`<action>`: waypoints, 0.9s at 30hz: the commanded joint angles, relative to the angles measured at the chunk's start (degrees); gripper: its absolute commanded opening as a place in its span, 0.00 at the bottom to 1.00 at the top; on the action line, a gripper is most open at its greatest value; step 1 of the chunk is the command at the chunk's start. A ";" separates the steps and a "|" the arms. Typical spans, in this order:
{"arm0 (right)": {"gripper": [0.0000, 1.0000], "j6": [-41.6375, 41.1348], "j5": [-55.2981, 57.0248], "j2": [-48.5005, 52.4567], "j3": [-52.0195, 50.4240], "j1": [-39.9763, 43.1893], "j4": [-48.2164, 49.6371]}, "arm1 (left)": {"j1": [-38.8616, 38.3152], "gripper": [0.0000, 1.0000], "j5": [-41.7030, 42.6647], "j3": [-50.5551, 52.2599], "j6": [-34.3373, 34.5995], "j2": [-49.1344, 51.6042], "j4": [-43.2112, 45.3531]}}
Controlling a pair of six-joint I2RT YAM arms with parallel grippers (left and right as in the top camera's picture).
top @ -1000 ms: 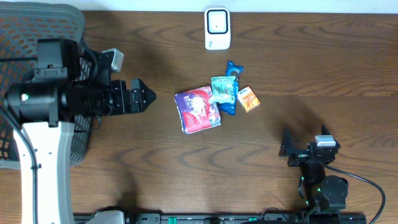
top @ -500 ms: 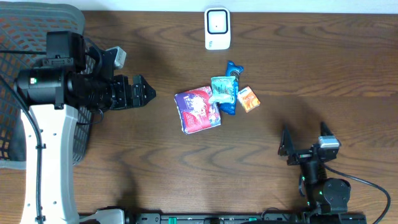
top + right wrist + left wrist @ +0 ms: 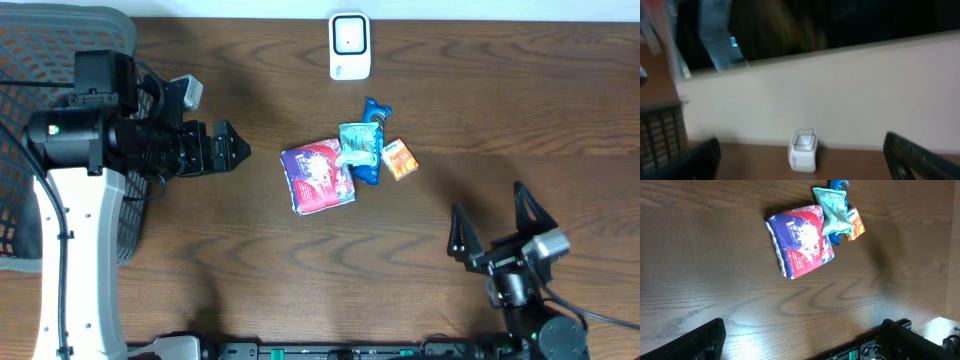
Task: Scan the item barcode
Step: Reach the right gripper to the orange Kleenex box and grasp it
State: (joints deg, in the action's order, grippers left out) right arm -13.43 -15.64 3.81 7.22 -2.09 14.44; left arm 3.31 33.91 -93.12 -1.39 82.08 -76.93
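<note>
Purple packet lies untouched in the middle of the counter, at 6 o'clock from the scanner, while the right arm's fingers, apart and empty like the left arm's fingers, have just tilted upward, so no grasp has begun.

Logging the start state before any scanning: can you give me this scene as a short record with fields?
scanner: white boxy barcode scanner, at the far edge of the wooden table, untouched
items: purple-and-red foil packet, teal packet, blue packet, small orange box, clustered mid-table
stacking: teal packet lies over the blue packet
left tool: open, empty, just right of the grey mesh basket
right tool: open, empty, near the table's front edge
scan: not yet begun
</note>
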 commanded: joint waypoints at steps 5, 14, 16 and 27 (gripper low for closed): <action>0.99 7.65 -0.85 17.09 17.81 0.55 -12.17 | -0.13 0.98 -0.57 0.37 -0.74 0.22 -0.15; 0.99 9.68 -10.16 36.79 33.86 0.55 -23.98 | -0.13 0.98 -0.57 0.37 -0.74 0.22 -0.15; 0.99 9.68 -10.54 39.45 35.82 0.55 -25.51 | -0.13 0.98 -0.57 0.37 -0.74 0.22 -0.15; 0.99 9.68 -11.89 42.91 37.03 0.55 -27.12 | -0.13 0.98 -0.57 0.37 -0.74 0.22 -0.15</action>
State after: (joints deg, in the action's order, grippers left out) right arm -4.84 -26.46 46.76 42.59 -2.09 -12.47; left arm 3.31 33.89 -93.10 -1.52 82.08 -76.90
